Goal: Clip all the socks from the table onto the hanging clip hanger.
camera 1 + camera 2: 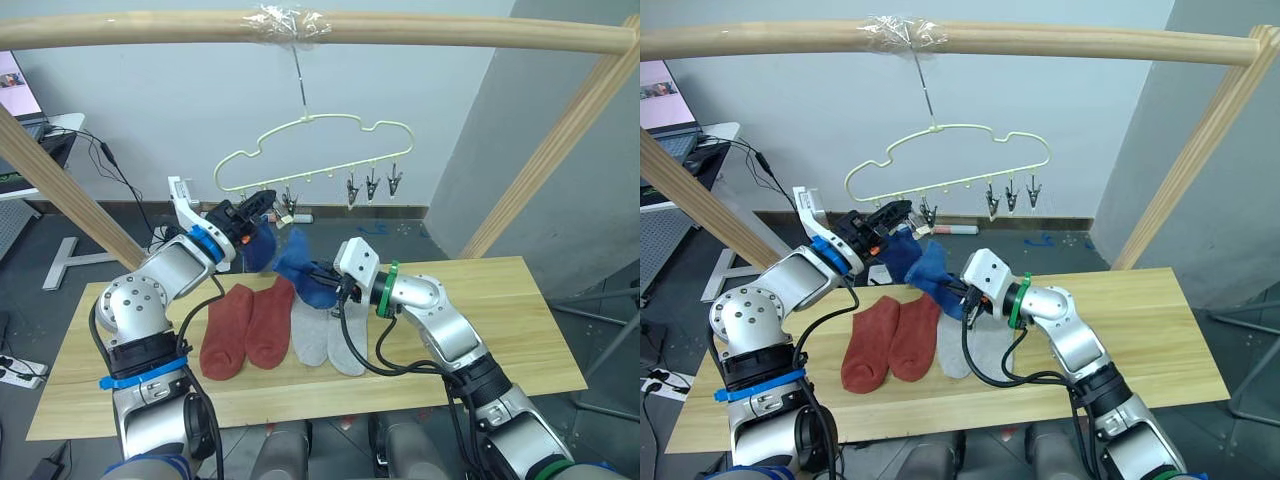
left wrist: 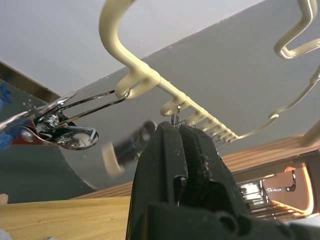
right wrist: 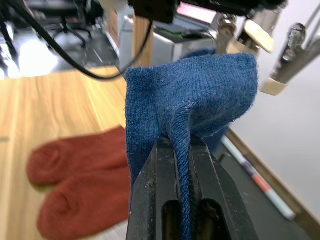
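The pale yellow-green clip hanger [image 1: 310,150] hangs by its hook from the wooden pole. My left gripper [image 1: 264,204] is raised to its left clips, shut on the thin metal clip [image 2: 175,116] between its fingers. One blue sock [image 1: 258,246] hangs just below that gripper, beside a neighbouring clip [image 2: 55,131]. Close to its right, my right gripper [image 1: 326,281] is shut on a second blue sock [image 3: 190,100], held above the table [image 1: 500,320]. Two rust-red socks [image 1: 245,325] and two light grey socks [image 1: 330,338] lie side by side on the planks.
Three bare clips [image 1: 372,185] dangle at the hanger's right end. The round wooden pole frame [image 1: 450,30] spans overhead, with slanted legs at both sides. A desk with a laptop [image 1: 20,90] stands far left. A power strip [image 1: 15,370] lies on the floor.
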